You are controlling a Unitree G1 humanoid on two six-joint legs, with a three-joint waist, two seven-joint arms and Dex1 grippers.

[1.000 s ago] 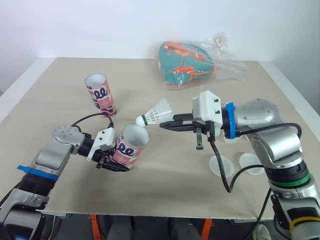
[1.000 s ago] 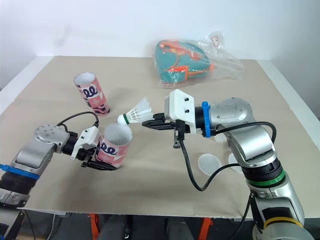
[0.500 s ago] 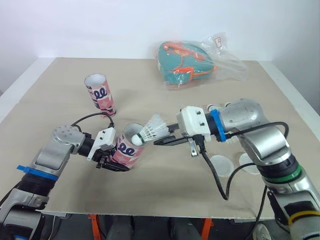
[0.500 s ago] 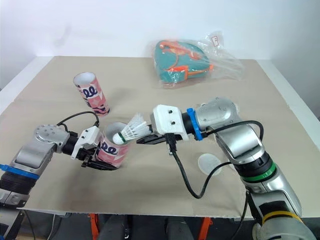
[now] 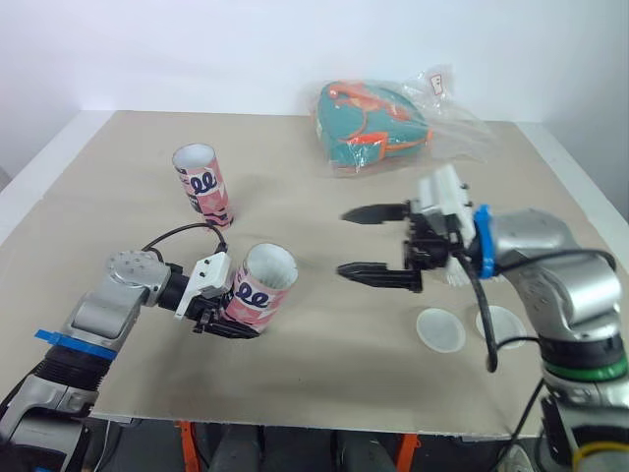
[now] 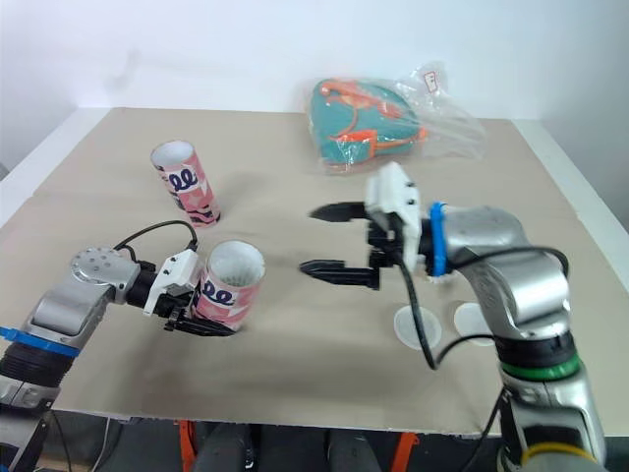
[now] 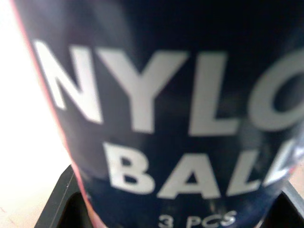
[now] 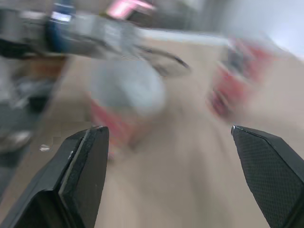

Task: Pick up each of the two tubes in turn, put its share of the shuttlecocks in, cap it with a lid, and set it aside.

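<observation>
Tube (image 5: 259, 292), lower left of centre, tilted with its open mouth up: you see the left gripper (image 5: 222, 317) clamped on its lower body. A second tube (image 5: 202, 184) stands at upper left. The right gripper (image 5: 344, 241), at centre, is spread wide apart. Two lids (image 5: 439, 329) lie at lower right on the table (image 5: 324, 364).

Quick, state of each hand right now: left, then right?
Left hand: closed on the pink tube.
Right hand: open, holding nothing.
</observation>
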